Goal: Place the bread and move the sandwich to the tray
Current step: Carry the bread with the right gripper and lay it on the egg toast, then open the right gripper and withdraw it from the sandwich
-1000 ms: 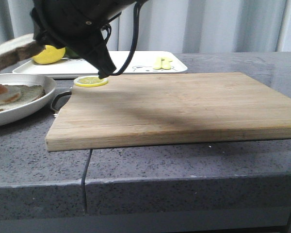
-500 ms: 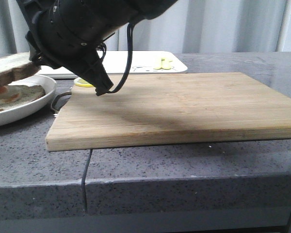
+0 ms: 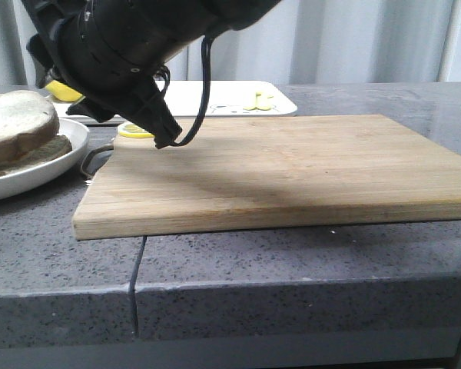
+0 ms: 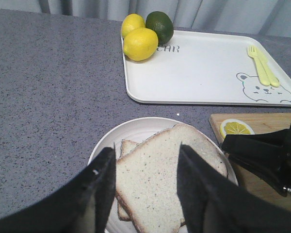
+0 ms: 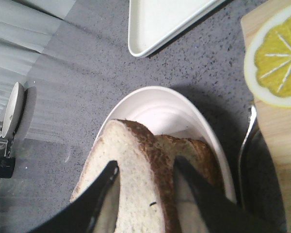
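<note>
tray (image 4: 194, 73), printed letters "CAR" beside lemons

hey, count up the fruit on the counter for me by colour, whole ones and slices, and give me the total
Yellow whole lemons: 2, on the tray
Green lime: 1, on the tray beside them
Yellow lemon slice: 1, on the cutting board
Total: 4

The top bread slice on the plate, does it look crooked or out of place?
Slightly. In the left wrist view the top bread slice sits turned against the slice under it, whose corner pokes out on one side. It stays inside the round white plate. Nothing looks spilled or damaged.
</note>
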`<state>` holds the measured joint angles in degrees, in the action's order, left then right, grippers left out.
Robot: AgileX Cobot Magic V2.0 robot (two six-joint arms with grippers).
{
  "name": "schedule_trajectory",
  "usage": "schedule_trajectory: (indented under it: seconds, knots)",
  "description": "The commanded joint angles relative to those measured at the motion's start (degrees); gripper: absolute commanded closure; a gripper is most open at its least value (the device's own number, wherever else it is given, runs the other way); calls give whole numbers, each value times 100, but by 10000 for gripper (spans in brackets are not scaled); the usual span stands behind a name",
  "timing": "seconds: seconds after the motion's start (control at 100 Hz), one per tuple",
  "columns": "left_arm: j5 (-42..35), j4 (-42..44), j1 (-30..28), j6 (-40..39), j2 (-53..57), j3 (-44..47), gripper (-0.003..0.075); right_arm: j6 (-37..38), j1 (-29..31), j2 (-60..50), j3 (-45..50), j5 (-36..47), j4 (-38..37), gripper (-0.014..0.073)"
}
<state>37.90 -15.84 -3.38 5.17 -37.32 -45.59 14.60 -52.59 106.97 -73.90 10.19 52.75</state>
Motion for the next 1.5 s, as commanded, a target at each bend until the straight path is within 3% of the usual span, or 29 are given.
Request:
schedule_trajectory:
  seconds: [0.0, 0.25, 0.41, 0.52, 0.64, 0.85, 1.0, 1.22, 1.49]
  knots:
    - [-418, -132, -9, 1, -37, -196, 447, -94, 0, -392, -205, 383, -63, 272]
    - [-418, -132, -9, 1, -37, -196, 447, -862, 0, -1200, -205, 917, -763, 272]
    - [-418, -132, -9, 1, -37, -196, 447, -2315, 0, -2043, -205, 814, -1171, 272]
    - [-408, -132, -9, 1, -37, -196, 447, -3564, 114, -2626, -205, 363, -1166, 272]
    - [-408, -132, -21, 1, -37, -196, 447, -4248, 446, -3188, -198, -339, -1160, 272]
    - [-350, -132, -21, -198, -264, -196, 447, -4392, 1560, -4002, -198, -1868, -1269, 272]
    - [-376, -132, -21, -281, -768, -230, 447, -4392, 2380, -4490, -60, -2887, -1785, 272]
    - [-394, -132, -109, -392, -1745, -495, 447, -4392, 3214, -5295, 740, -3174, -2297, 272]
    - [-135, -132, -939, -463, -2529, -802, 447, -4392, 3537, -6296, 1731, -3167, -2451, 272]
